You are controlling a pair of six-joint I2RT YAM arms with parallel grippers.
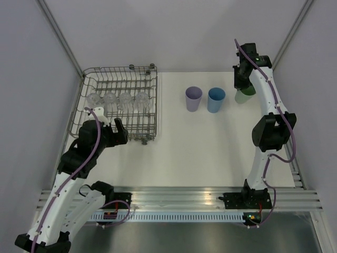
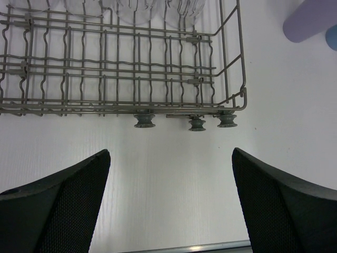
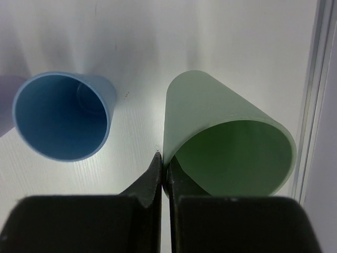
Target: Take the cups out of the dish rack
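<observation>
Right arm: extended far, right pincer (image 3: 163, 182) clamped on rim of green cup (image 3: 226, 137). Left arm: bent, left pincer (image 2: 171, 174) apart over table (image 2: 174, 147), beside dish rack (image 2: 121, 68).

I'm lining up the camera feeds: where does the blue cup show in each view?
Top external: the blue cup, upper centre-right.
Left wrist: only a blue sliver at the right edge.
Right wrist: left of centre, seen into its mouth.
Shared landmark: the lilac cup beside it.

A robotics lab cell — a white counter (image 1: 210, 153) boxed in by pale wall panels (image 1: 174, 31) on metal framing (image 1: 60, 38), with the left arm (image 1: 79, 158) and right arm (image 1: 269, 132) bolted to an aluminium rail (image 1: 179, 196) along its near edge.
</observation>
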